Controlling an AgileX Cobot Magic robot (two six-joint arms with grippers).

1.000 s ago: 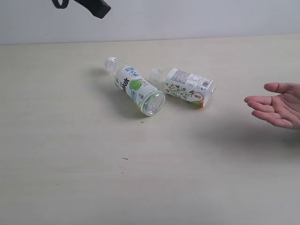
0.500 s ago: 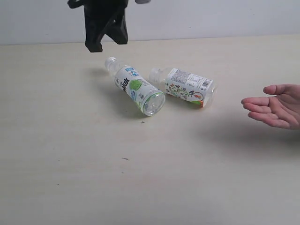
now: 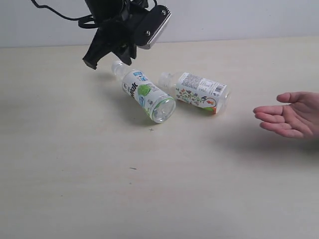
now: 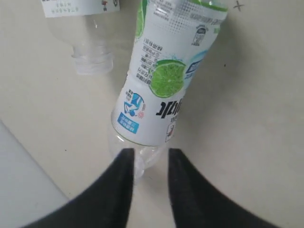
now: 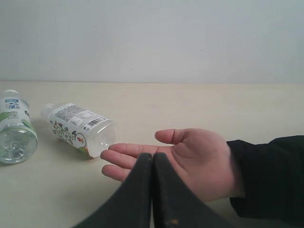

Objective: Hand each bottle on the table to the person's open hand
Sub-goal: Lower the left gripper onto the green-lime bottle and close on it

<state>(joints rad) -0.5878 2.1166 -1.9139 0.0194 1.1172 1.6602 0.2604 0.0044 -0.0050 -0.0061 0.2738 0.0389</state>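
Bottles in view, neither yet handed over: lime-label bottle [image 3: 146, 95] and, just beside it, white-label bottle [image 3: 199, 92] lie on the table [image 3: 149, 189], with the open hand [image 3: 289, 121] well apart and empty. Left gripper [image 4: 150, 154], jaws narrowly parted and holding nothing, hangs over the lime-label bottle's neck; right gripper [image 5: 152, 159] is closed and empty.

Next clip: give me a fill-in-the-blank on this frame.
The green bottle and white bottle lie on their ___.
The left pincer hangs open at the ___ bottle's neck.
The right pincer is ___.
The hand holds ___.
Missing: sides; green; shut; nothing.
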